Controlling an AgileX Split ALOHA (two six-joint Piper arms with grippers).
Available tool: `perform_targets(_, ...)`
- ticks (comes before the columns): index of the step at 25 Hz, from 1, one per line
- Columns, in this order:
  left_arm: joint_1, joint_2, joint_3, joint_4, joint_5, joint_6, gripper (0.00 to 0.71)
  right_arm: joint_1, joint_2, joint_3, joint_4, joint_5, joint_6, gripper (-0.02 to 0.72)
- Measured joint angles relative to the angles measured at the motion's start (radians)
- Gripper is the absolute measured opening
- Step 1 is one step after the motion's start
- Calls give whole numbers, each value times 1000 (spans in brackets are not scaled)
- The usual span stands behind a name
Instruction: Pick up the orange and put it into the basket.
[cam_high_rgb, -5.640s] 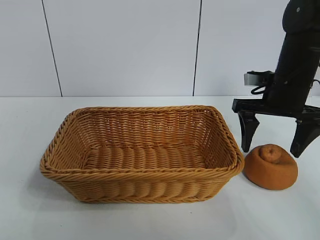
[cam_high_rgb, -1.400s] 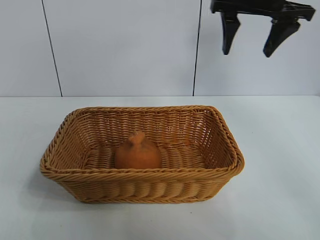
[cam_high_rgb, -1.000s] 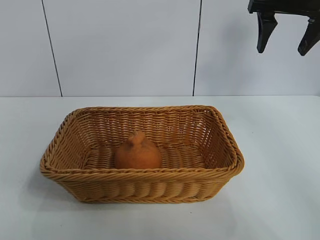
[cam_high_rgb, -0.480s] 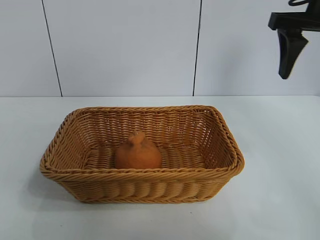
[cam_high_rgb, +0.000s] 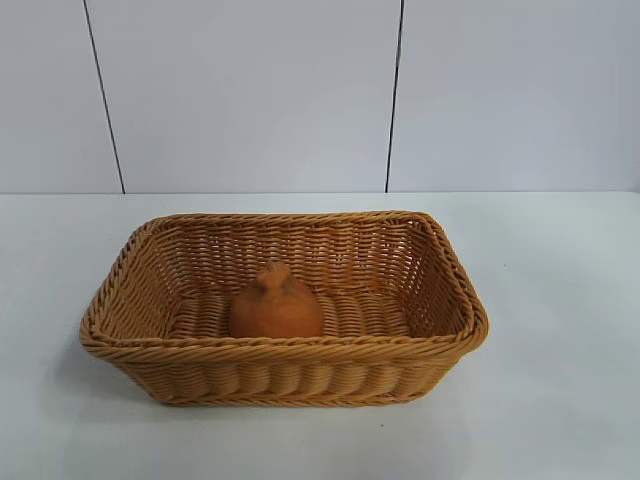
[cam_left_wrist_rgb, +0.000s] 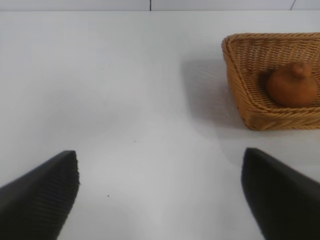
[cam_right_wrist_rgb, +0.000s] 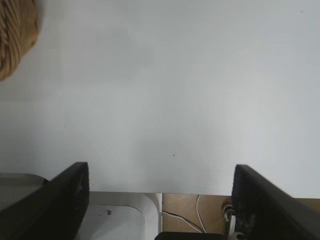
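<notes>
Left wrist view: open left gripper.

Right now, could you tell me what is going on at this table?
Nothing is being handled at the moment. The orange sits inside the wicker basket on the white table, so the placing looks done. The right gripper is open and empty over bare table near the table's edge, with only a corner of the basket in its view. The left gripper is open and empty too, parked off to the side and looking across the table at the basket.
</notes>
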Motion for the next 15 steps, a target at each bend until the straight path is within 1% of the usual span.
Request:
perform_targets(1, 0, 0, 0, 0, 0, 0, 630, 0, -53, 40, 0, -9, -10, 545)
perform_targets(3, 0, 0, 0, 0, 0, 0, 630, 0, -155, 84, 0, 4, -22, 545)
perform_targets(10, 0, 0, 0, 0, -2, 0, 630, 0, -451, 88, 0, -3, -30, 545)
perform_targets(15, 0, 0, 0, 0, -2, 0, 630, 0, -603, 91, 0, -3, -30, 545)
